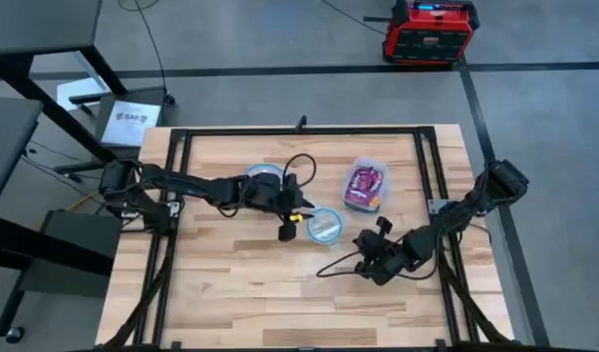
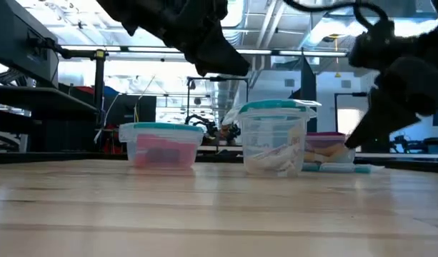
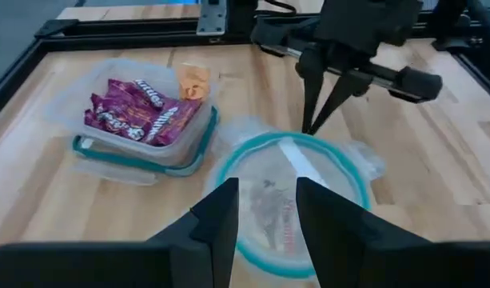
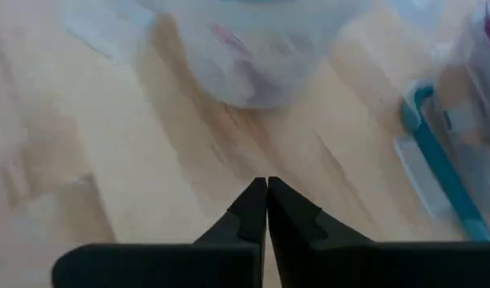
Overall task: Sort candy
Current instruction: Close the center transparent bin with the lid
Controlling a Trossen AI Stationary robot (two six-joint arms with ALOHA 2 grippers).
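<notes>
1. Sorting looks close to done: no loose candy shows on the bare desk [image 1: 240,284] in the overhead view, and what can be seen already sits in containers.
2. Purple packets [image 3: 129,112] fill the rectangular tub [image 3: 141,156], with one orange packet [image 3: 193,80] at its far corner; pale sticks [image 3: 300,160] lie in the round blue-rimmed tub [image 3: 296,204] beside it.
3. A third tub [image 2: 161,146], seen from desk level, holds something pink; its contents cannot be made out further.
4. The left tool [image 3: 264,212] hangs just above the round tub, fingers parted and empty.
5. The right tool [image 4: 266,210] is clenched on nothing, low over the desk near the round tub.
6. What remains, on this evidence, is perhaps the stray orange packet among the purple ones.
</notes>
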